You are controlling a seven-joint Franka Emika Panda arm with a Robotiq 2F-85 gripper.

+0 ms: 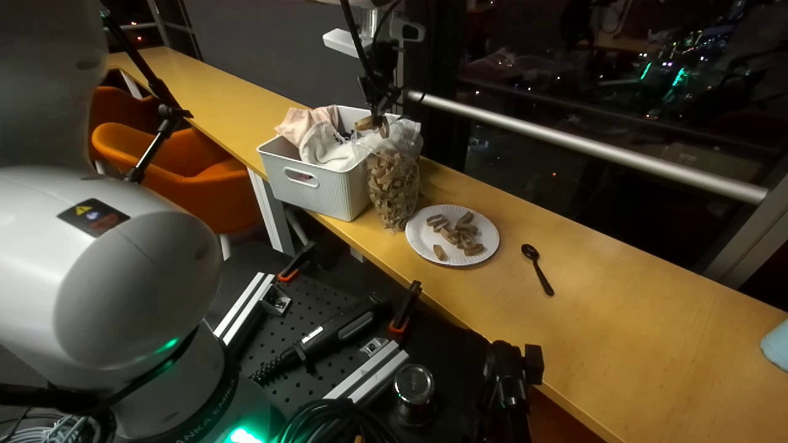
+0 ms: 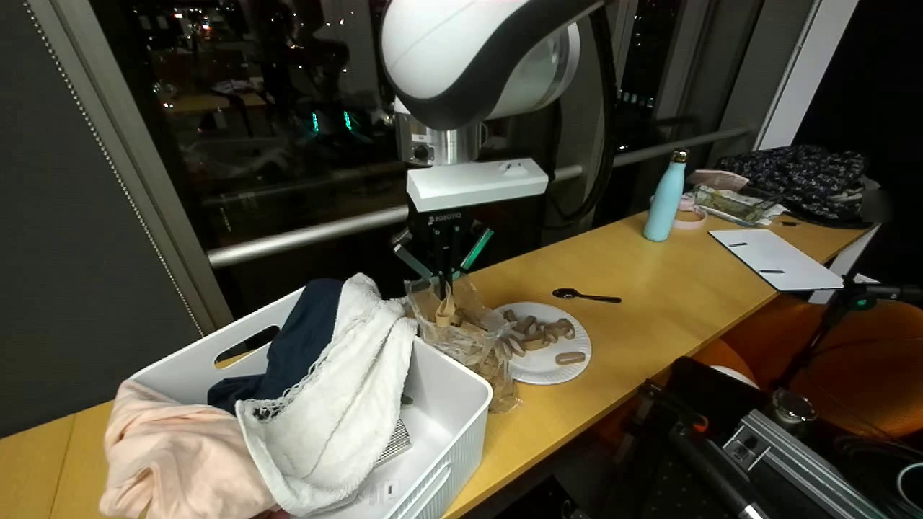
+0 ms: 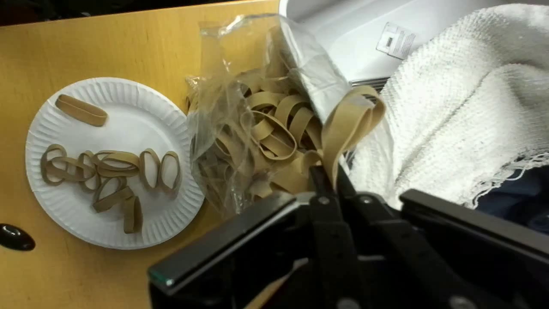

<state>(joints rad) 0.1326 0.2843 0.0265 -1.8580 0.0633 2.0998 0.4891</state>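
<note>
In the wrist view my gripper (image 3: 331, 177) is shut on a wide tan rubber band (image 3: 345, 122), which sticks out beyond the fingertips as a loop. Whether a second band is pinched with it I cannot tell. Just below and beside the fingers is a clear plastic bag (image 3: 231, 171) full of similar bands, its mouth open. In both exterior views the gripper (image 1: 377, 117) (image 2: 445, 288) points down over this bag (image 1: 394, 187) (image 2: 479, 346). Beside the bag is a white paper plate (image 3: 167, 229) with several loose bands on it.
A white bin (image 1: 323, 187) holding a white towel (image 2: 339, 425), peach cloth (image 2: 180, 461) and dark cloth stands against the bag. A black spoon (image 1: 537, 269) lies past the plate. Farther along stand a blue bottle (image 2: 665, 198) and a whiteboard (image 2: 779, 259). A metal rail (image 1: 585, 144) runs behind the table.
</note>
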